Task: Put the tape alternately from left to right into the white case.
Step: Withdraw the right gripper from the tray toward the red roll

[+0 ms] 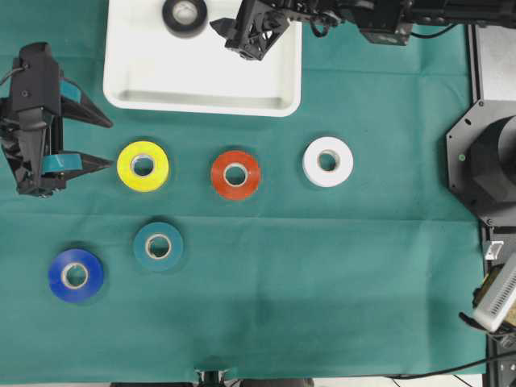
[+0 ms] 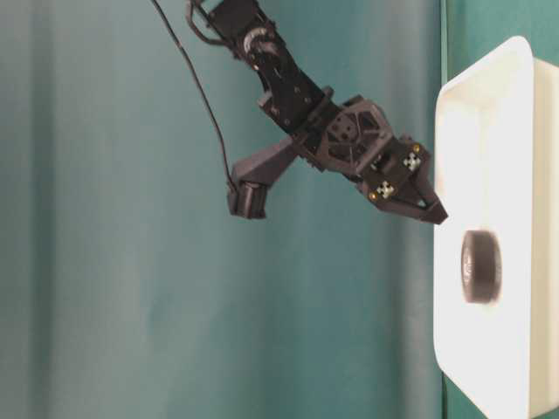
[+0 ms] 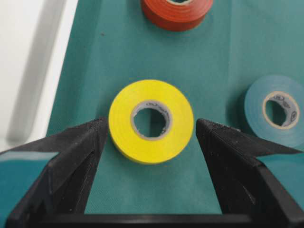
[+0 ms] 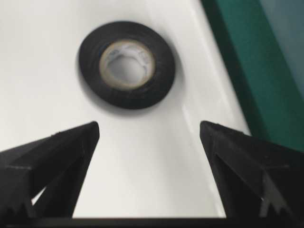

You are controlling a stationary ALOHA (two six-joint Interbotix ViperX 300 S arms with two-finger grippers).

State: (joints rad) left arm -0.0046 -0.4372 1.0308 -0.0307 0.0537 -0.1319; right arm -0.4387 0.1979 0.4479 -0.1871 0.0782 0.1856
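The glossy white case, a smooth rounded tray at the green cloth's far edge, holds only the black roll. The right gripper hovers above it, jaws spread and empty. The left gripper, wide apart, flanks the yellow roll. The red roll, white roll, teal roll and blue roll lie on the cloth.

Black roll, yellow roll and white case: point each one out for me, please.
black roll (image 4: 127,64), right wrist view, on its dark band beside the pale core.
yellow roll (image 3: 151,120), left wrist view, on its yellow face.
white case (image 1: 201,76), overhead view, on its bare floor.
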